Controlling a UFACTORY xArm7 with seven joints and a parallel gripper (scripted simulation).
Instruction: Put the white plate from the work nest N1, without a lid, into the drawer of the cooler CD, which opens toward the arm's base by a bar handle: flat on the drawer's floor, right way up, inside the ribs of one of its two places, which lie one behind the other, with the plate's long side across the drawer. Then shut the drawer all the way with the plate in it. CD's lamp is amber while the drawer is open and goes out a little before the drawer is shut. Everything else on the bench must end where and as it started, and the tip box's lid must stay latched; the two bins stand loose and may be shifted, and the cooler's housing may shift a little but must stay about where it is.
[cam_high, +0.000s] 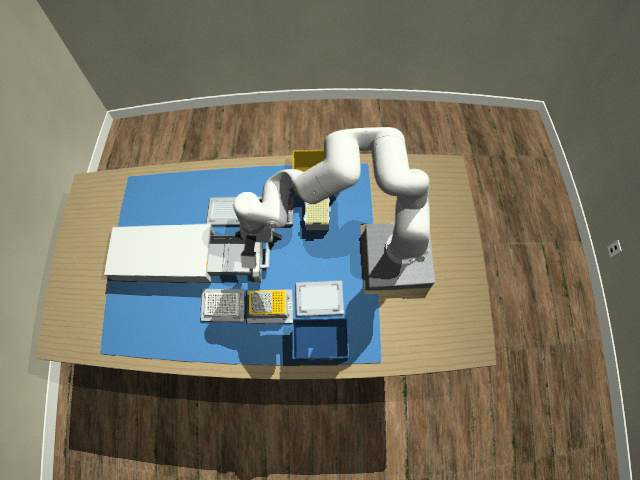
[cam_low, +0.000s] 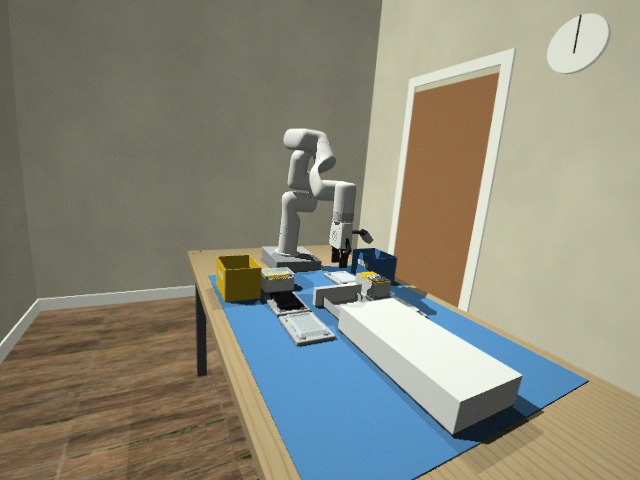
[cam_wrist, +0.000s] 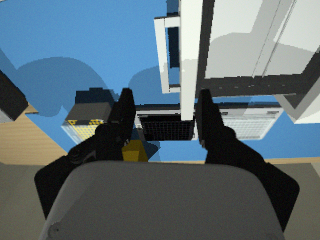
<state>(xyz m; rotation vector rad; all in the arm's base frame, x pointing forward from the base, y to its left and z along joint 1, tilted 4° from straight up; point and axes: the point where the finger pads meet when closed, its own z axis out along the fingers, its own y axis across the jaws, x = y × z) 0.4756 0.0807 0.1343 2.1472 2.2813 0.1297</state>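
Note:
The cooler CD (cam_high: 155, 252) is a long white box, and its drawer (cam_high: 232, 258) stands pulled out toward the arm's base. A small amber lamp (cam_high: 206, 264) glows on its front. My gripper (cam_high: 254, 258) is open over the drawer's front end. In the wrist view the fingers stand apart on either side of the white bar handle (cam_wrist: 190, 60), without gripping it. A white plate with a clear lid over its wells (cam_high: 223, 209) lies in a nest behind the cooler. A flat white plate (cam_high: 319, 298) lies in a grey nest at the front. I cannot read the nest labels.
A yellow bin (cam_high: 307, 160) and a box of yellow tips (cam_high: 316, 212) stand at the back, partly under the arm. A white plate with open wells in a nest, a yellow tip box (cam_high: 268, 303) and a blue bin (cam_high: 320, 341) stand in front. A black plate (cam_low: 287, 302) lies beside the drawer.

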